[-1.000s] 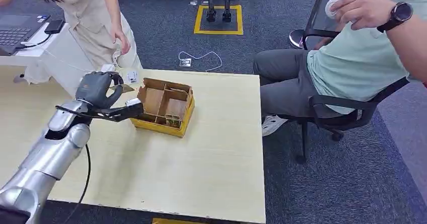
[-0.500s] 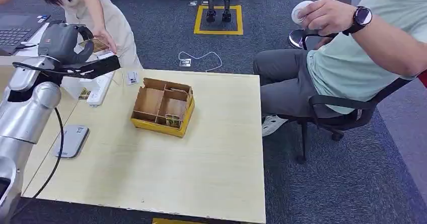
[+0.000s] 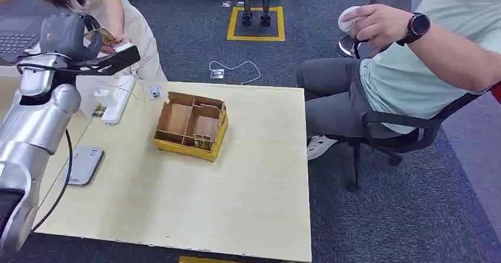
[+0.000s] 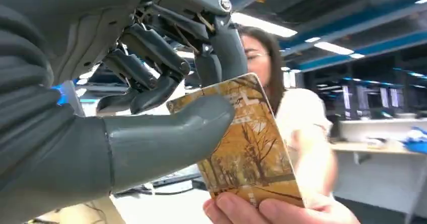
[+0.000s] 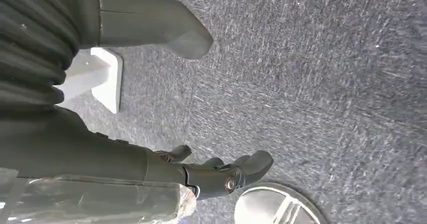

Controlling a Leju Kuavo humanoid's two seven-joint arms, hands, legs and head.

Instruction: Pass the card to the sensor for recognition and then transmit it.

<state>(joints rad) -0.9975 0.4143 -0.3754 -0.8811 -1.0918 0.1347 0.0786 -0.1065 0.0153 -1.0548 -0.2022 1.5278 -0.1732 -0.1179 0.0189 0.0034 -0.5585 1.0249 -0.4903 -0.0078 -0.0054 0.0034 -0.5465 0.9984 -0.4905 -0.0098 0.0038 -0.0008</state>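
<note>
On the bench [image 3: 236, 204] in front of me sits a yellow-sided cardboard box [image 3: 191, 125], open at the top and split by brown dividers into several compartments. The larger compartments show bare cardboard floors; in the near compartment by the yellow front wall something small and patterned stands upright, too small for me to make out. To the box's left, near the bench's far edge, lies a white power strip [image 3: 117, 99], and nearer to me a flat grey sensor pad [image 3: 84, 165] rests on the bench.

The card [image 4: 246, 143] is not on the bench: I hold it raised in my left hand [image 3: 66, 33], up beyond the far left corner of the bench, toward a person in light clothes [image 3: 127, 15] leaning there. In the left wrist view its face is a picture of golden-yellow autumn trees with dark trunks, with a paler band of small print near one end that I cannot read. My thick grey thumb [image 4: 166, 133] presses across one corner of it and a dark finger backs it from the other side, so my fingers are pinching the card; the rest curl in beside it. The person's fingertips [image 4: 272, 211] grip the card's opposite end.

My right hand [image 5: 201, 173] hangs over grey carpet [image 5: 327, 83], its fingers apart and loosely bent, holding nothing.

A seated person in a pale green shirt [image 3: 425, 62] is at the bench's right.
</note>
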